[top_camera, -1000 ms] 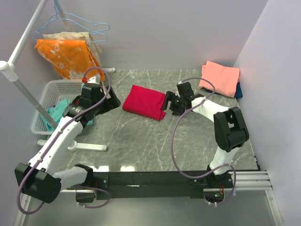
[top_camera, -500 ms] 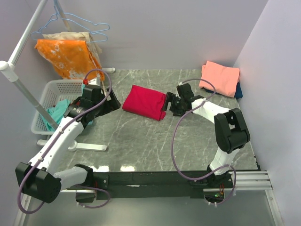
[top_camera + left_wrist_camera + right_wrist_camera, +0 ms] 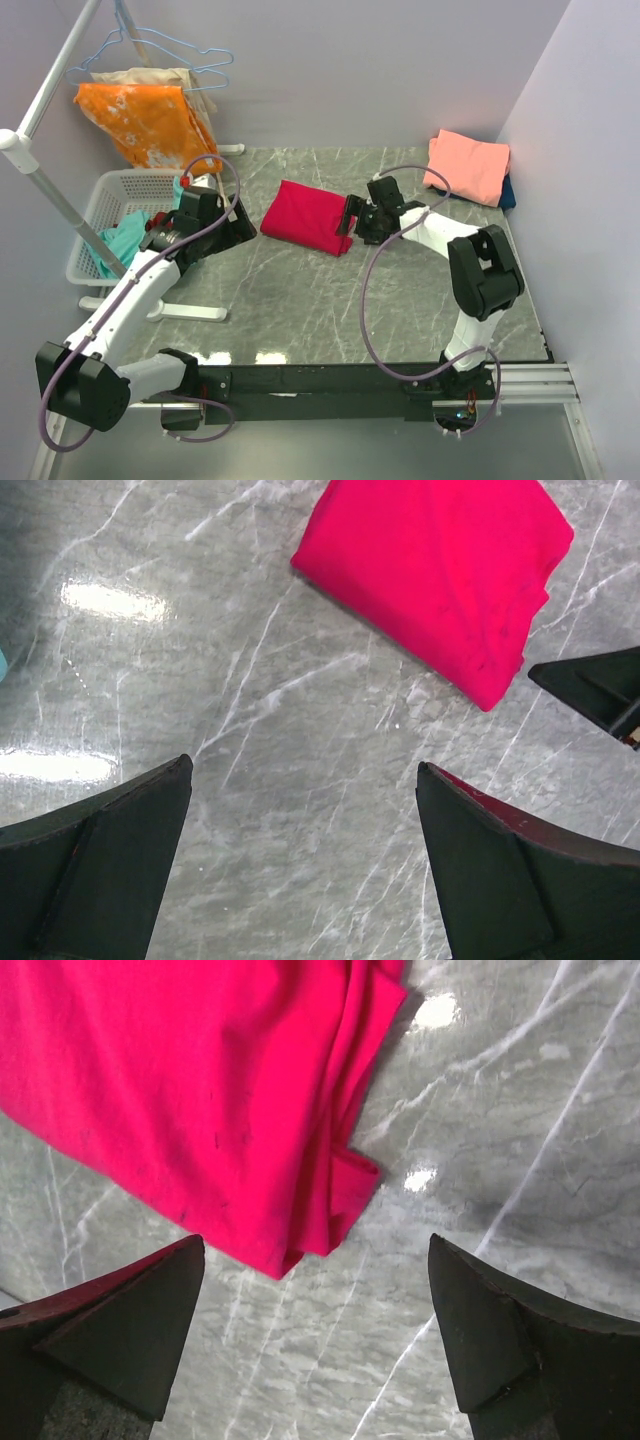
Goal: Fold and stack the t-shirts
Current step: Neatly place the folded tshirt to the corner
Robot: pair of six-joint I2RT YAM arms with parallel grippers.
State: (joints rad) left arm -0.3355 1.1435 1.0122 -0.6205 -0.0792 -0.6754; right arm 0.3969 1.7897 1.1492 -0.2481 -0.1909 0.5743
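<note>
The crimson-red t-shirt (image 3: pixel 308 217) lies folded flat in the middle of the table; it also shows in the left wrist view (image 3: pixel 440 570) and the right wrist view (image 3: pixel 190 1090). My right gripper (image 3: pixel 349 218) is open and empty at the shirt's right edge, with its near corner just beyond the fingertips (image 3: pixel 316 1242). My left gripper (image 3: pixel 240 222) is open and empty, a short way left of the shirt, over bare table (image 3: pixel 305 770). The salmon-pink t-shirt (image 3: pixel 468 165) lies folded on the dark blue one (image 3: pixel 508 192) at the back right.
A white basket (image 3: pixel 110 190) holding teal cloth (image 3: pixel 125 240) stands at the left. An orange white-blotched cloth (image 3: pixel 145 115) hangs from a rack, whose white pole (image 3: pixel 50 190) slants over the basket. Walls close the back and right.
My right gripper has edged left, closer to the red shirt's right edge. My left gripper has come down slightly.
</note>
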